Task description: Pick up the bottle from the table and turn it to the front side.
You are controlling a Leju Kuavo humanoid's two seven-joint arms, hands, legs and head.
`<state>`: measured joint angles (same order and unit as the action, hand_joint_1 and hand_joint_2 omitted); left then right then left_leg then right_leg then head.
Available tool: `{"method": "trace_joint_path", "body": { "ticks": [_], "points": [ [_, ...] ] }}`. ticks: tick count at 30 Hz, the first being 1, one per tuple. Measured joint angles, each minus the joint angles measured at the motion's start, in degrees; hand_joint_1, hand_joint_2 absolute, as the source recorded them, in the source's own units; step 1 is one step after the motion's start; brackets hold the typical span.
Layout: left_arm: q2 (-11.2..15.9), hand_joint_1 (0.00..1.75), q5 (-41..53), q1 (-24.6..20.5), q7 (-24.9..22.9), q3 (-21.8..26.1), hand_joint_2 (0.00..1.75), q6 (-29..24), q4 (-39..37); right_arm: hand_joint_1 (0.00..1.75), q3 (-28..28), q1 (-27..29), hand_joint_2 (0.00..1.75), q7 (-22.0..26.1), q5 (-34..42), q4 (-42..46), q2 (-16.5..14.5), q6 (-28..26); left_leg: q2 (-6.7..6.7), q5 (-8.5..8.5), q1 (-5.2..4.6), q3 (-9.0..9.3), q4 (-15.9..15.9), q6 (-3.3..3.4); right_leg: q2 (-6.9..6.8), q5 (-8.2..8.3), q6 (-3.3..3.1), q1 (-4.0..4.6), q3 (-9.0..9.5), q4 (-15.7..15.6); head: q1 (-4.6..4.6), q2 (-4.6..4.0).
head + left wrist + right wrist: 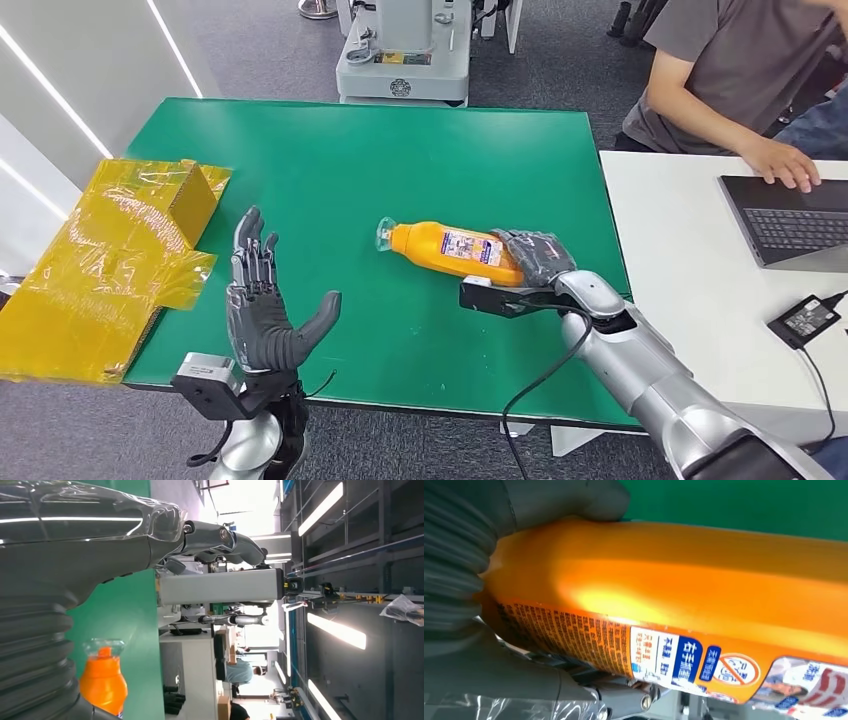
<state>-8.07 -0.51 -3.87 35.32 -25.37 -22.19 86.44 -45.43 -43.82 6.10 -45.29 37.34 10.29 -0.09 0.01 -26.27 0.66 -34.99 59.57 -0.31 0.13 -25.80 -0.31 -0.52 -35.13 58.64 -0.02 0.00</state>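
One hand has the job underway: the right hand [535, 255], dark-fingered on its silver arm, is wrapped around the base end of the orange plastic bottle [450, 247], and the right wrist view shows its thick grey thumb [569, 500] pressed against one side of the orange body while darker fingers close in under the other. That reads as a firm grasp on the bottle. The bottle itself lies on its side near the middle of the green table [400, 150], its clear cap pointing away from the hand toward the table's centre, with a printed white and blue label facing up. It looks to be resting on the table or only just off it; the head view does not settle which.

So the reach and the grasp seem done. The lift is at best barely begun, and the turn to the front side is still ahead. Whether the label now showing is the front or the back I cannot judge from these pictures.

Further out, the left hand [265, 310] hovers over the near left part of the table, fingers spread apart and upright, holding nothing, well apart from the bottle. Beyond it, crumpled yellow plastic wrapping [110, 260] hangs over the table's left edge.
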Motion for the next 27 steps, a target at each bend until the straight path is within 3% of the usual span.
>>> {"method": "trace_joint_path", "body": {
  "ticks": [4,8,16,22,27],
  "points": [
    [-0.02,0.00,0.09,0.16,0.00,0.01,1.75,-0.09,0.19,1.75,0.78,0.23,1.75,-0.11,0.58,0.89,-1.29,-0.81,-0.02,0.00,0.00,-0.03,-0.01,0.00,-0.03,0.00,0.00,0.00,0.01,0.01,0.01,0.00],
    [-0.25,0.00,1.03,0.26,0.16,0.01,1.75,-0.74,0.20,1.75,3.26,0.86,1.75,-0.83,1.70,2.55,-4.12,-5.49,0.07,0.00,0.00,-0.01,-0.01,-0.01,0.08,0.00,0.00,0.00,-0.01,0.02,0.01,0.00],
    [-1.09,0.00,2.83,-0.06,0.15,0.03,1.75,-1.46,0.39,1.75,9.84,7.98,1.75,1.00,-1.24,10.72,-11.72,-25.52,-0.05,0.00,0.03,-0.01,-0.05,-0.01,-0.03,-0.07,-0.04,0.03,-0.03,0.01,-0.01,0.00],
    [-1.18,0.00,2.87,-0.28,0.07,0.03,1.75,-1.37,0.40,1.75,12.39,11.15,1.75,1.96,-1.04,14.21,-13.65,-27.30,-0.04,0.00,0.02,-0.01,-0.04,-0.01,-0.03,-0.06,-0.05,0.02,-0.02,0.00,0.01,0.00],
    [-1.20,0.00,2.16,-1.04,-0.73,0.03,1.75,-0.20,0.41,1.75,14.50,14.37,1.75,6.30,-0.23,16.86,-15.15,-34.26,-0.05,0.00,0.02,0.00,-0.03,-0.01,-0.04,-0.06,-0.05,0.03,-0.02,0.00,0.01,0.00]
  ]
}}
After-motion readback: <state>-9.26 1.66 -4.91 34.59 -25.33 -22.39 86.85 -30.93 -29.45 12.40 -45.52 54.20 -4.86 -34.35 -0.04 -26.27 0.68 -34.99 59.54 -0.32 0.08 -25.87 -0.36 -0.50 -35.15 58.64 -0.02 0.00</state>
